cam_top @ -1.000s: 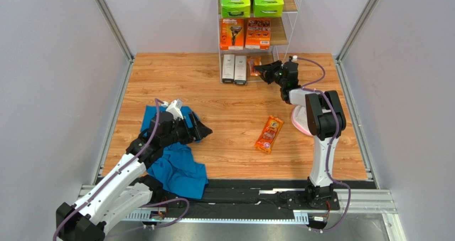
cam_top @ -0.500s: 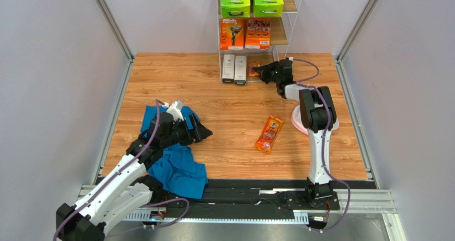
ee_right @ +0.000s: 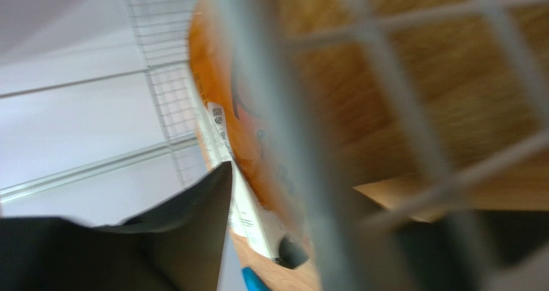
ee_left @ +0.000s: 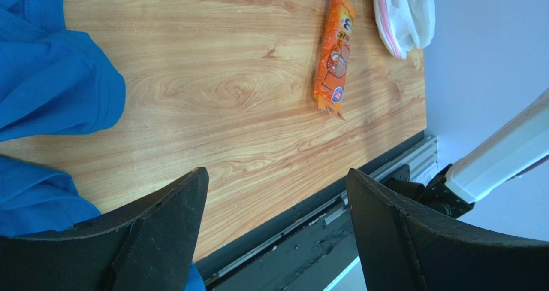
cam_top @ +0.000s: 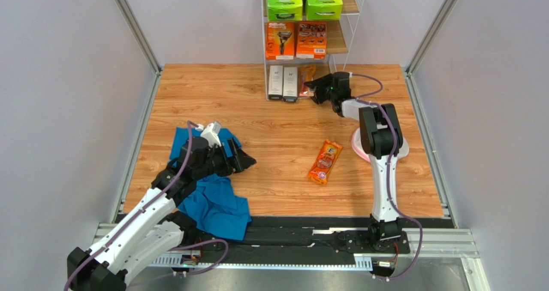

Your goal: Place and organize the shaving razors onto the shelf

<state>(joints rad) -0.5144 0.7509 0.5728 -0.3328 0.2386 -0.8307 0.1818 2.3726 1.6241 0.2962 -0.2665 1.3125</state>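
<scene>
— What crowds the right gripper [cam_top: 313,85]?
— The shelf [cam_top: 337,41]. The gripper is at the bottom tier, and in its own camera a blurred white wire grid [ee_right: 303,143] crosses right in front of the lens. At its fingertips stands an orange blister pack [cam_top: 307,77]. Just past that are two slim white boxes [cam_top: 276,82]. On the tier above sit two orange boxes [cam_top: 279,40], and higher up two black boxes with lime-green ends [cam_top: 284,6].
— And behind it?
— Back along its arm a second orange pack [cam_top: 325,162] lies flat on the table [cam_top: 258,123]. Near that is a round white pink-rimmed mesh item [ee_left: 403,14].
— Are the jaws on the blister pack?
— One dark finger [ee_right: 180,220] lies right beside the pack's edge. Whether the jaws press it or stand off it, I cannot tell.
— The left gripper [ee_left: 276,181]?
— Its fingers are spread wide with nothing between them. It hangs over bare wood, well apart from the shelf, with a blue cloth [ee_left: 51,78] just beside it.
</scene>
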